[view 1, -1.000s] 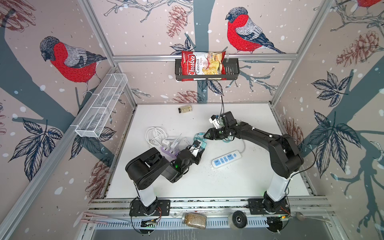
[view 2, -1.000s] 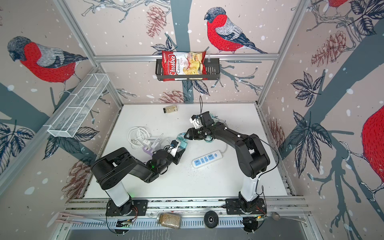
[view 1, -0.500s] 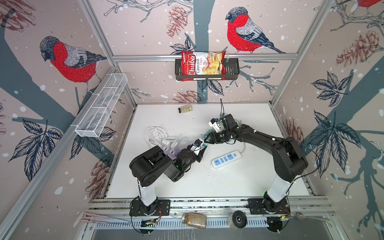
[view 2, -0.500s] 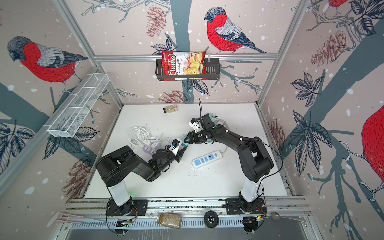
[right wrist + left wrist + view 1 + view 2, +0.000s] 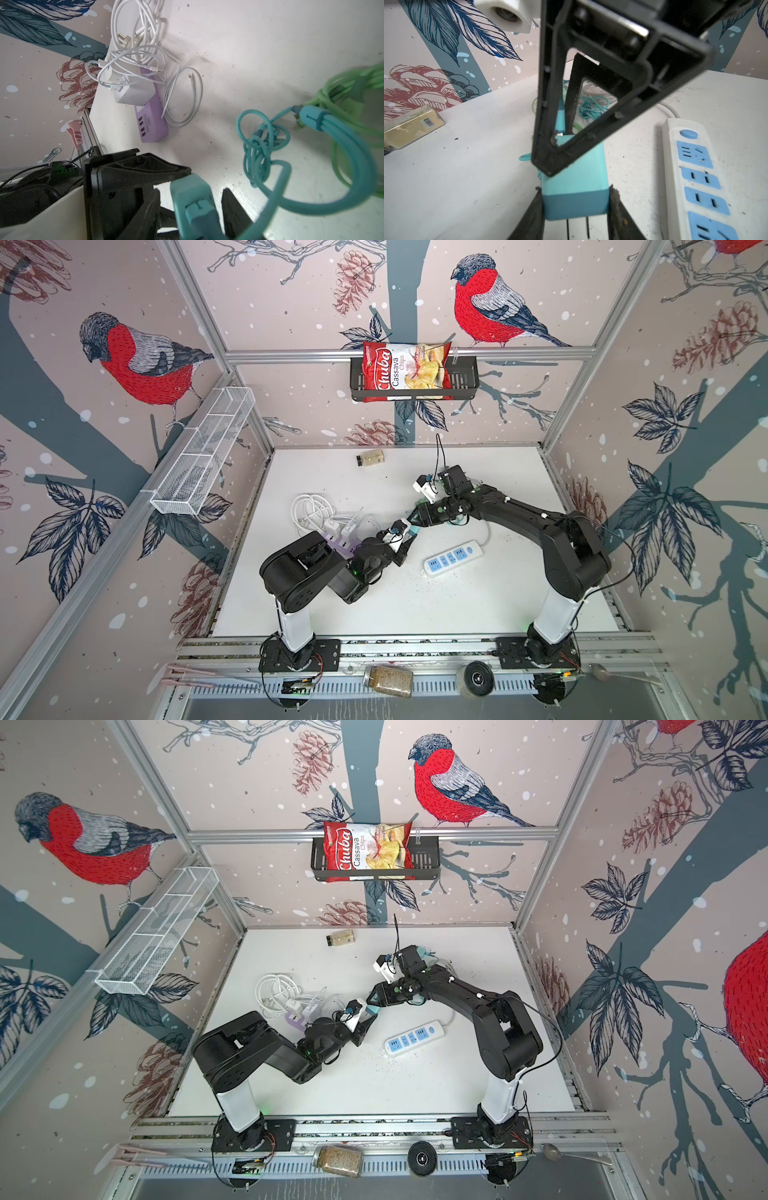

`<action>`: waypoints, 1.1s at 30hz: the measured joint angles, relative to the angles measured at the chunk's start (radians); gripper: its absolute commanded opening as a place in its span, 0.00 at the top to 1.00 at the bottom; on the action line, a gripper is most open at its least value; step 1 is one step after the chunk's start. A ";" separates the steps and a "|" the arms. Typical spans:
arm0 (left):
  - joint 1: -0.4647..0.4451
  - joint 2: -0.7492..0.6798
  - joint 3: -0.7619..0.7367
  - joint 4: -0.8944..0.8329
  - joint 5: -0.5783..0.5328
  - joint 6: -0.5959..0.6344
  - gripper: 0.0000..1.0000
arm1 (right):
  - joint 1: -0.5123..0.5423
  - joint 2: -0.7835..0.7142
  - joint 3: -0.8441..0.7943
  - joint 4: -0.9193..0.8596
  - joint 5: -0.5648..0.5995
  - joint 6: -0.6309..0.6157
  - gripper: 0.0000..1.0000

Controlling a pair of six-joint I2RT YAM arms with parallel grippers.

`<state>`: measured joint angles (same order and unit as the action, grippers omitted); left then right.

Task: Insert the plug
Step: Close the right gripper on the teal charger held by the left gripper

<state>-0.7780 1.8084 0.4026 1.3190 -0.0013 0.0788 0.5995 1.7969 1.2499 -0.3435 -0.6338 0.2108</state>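
My left gripper (image 5: pixel 575 188) is shut on a teal charger (image 5: pixel 571 176), its two prongs pointing back toward the wrist. In both top views it holds the charger (image 5: pixel 410 532) just above the table's middle. My right gripper (image 5: pixel 191 191) meets it from the far right and straddles the teal cable's plug (image 5: pixel 199 212). Its jaws are open, with a gap showing on each side of the plug. The plug's metal tip shows at the charger's far end face. The teal cable (image 5: pixel 261 149) trails in loops over the table. In a top view the right gripper (image 5: pixel 372 997) touches noses with the left gripper (image 5: pixel 361 1017).
A white and blue power strip (image 5: pixel 453 558) lies just right of the charger. A purple USB hub (image 5: pixel 151 122), white adapters and coiled white cables (image 5: pixel 309 510) lie to the left. A green cable (image 5: pixel 353 87) lies under the right arm. A small jar (image 5: pixel 370 457) sits near the back wall.
The right gripper's jaws have narrowed around the teal plug. Both grippers have shifted slightly while staying nose to nose; the left keeps its hold on the charger.
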 measured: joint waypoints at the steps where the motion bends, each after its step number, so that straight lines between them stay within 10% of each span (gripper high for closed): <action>1: 0.000 0.000 0.000 0.000 0.001 0.000 1.00 | 0.000 -0.004 -0.005 -0.003 -0.004 -0.003 0.51; 33: 0.000 0.014 -0.010 0.027 0.069 0.000 1.00 | -0.007 -0.040 -0.065 -0.002 -0.041 -0.105 0.81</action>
<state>-0.7780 1.8229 0.3923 1.3457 0.0681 0.0792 0.5926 1.7565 1.1851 -0.3450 -0.6746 0.1062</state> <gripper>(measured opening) 0.423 0.257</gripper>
